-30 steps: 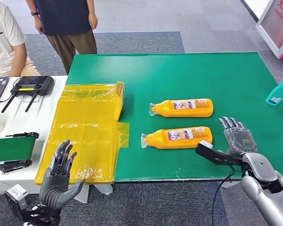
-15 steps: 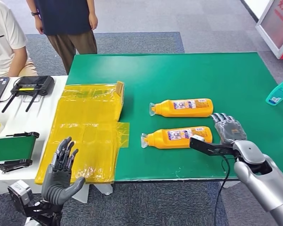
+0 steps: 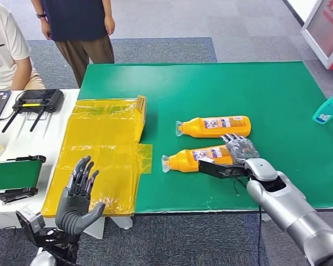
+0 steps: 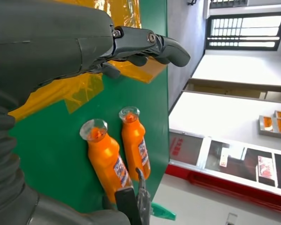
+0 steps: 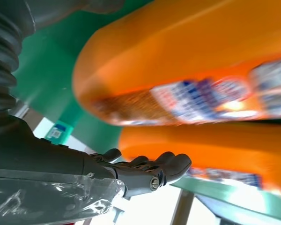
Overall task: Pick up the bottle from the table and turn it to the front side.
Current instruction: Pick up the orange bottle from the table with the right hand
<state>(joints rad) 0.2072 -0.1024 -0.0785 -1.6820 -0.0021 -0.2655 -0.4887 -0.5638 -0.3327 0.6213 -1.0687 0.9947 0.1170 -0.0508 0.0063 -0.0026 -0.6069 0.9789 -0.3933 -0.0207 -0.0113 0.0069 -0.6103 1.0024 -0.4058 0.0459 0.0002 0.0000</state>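
The green table (image 3: 282,105) is carrying the bottles, with a sheet of yellow plastic (image 3: 102,149) lying over its left edge and spilling onto the white table (image 3: 39,138) beside it. Two orange bottles are lying on their sides toward the table's front edge, caps pointing left: the far bottle (image 3: 215,126) is sitting just behind the near bottle (image 3: 194,159), the two close but apart. The right hand (image 3: 239,149) is resting at the base end of the near bottle, fingers lying over it; they are open and not gripping it. The left hand (image 3: 77,197) is hovering off the front-left corner, fingers spread wide and holding nothing. A teal bottle (image 3: 329,108) is lying at the table's right edge.
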